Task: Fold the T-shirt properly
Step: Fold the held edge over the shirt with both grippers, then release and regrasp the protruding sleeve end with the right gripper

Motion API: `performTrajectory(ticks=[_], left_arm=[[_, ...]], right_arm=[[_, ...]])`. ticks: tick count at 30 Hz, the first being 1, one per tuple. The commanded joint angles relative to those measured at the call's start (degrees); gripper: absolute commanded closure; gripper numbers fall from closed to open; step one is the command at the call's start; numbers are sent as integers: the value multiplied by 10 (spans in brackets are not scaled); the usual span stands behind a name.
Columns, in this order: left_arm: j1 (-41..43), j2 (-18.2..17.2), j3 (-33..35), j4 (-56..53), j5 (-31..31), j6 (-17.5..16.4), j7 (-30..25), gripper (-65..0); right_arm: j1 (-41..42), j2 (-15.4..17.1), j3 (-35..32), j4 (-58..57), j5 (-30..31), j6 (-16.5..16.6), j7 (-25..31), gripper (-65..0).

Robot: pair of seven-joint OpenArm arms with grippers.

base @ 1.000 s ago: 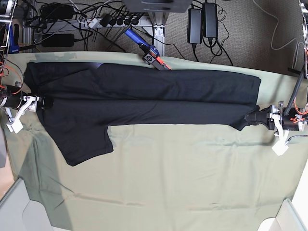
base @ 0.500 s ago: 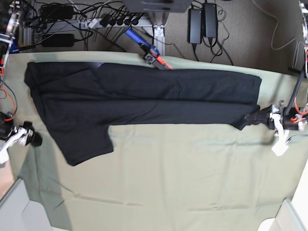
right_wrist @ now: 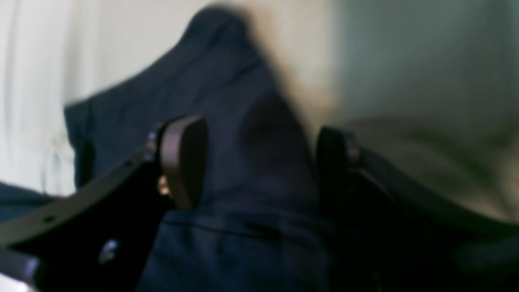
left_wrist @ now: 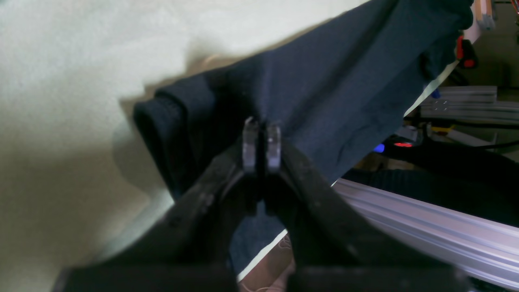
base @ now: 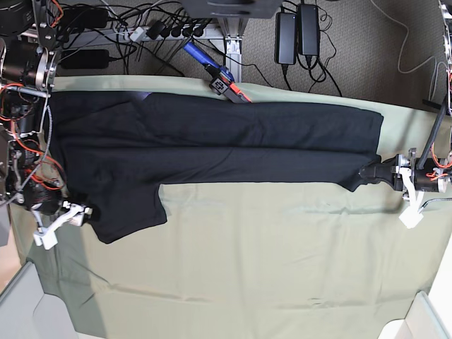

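T-shirt (base: 212, 145) lengthwise, seemingly left-right

black gripper (left_wrist: 262, 140) arms, orange wiring, white brackets.

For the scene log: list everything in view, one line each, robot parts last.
T-shirt: one, black, spread long across the far half of the cloth, one sleeve hanging toward the near left.
Cloth: one, pale green, covering the table.
Power bricks: two, black, on the carpet beyond the table.
Cables: many, black, tangled at the far left.
Clip: one, blue and orange, at the far table edge.
Left tool: one, black, shut on the T-shirt's right end.
Right tool: one, black, open at the sleeve.
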Motion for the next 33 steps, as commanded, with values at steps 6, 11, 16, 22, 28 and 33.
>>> performTrajectory(ticks=[6, 11, 16, 22, 28, 33], left_arm=[[-12, -14, -5, 7, -11, -9, -6, 0], [-12, -14, -5, 7, -11, -9, -6, 0], [-12, -14, -5, 7, -11, -9, -6, 0], [-12, -14, -5, 7, -11, -9, -6, 0], [-12, -14, -5, 7, -11, -9, -6, 0], [-12, -14, -5, 7, -11, -9, -6, 0]], right_arm=[[17, 3, -52, 17, 7, 48, 15, -420], [17, -5, -54, 18, 16, 48, 13, -420], [17, -7, -54, 26, 18, 48, 13, -408], [17, -5, -54, 26, 18, 48, 11, -40], [17, -2, -54, 26, 18, 48, 13, 0], [17, -2, -54, 48, 3, 48, 13, 0]])
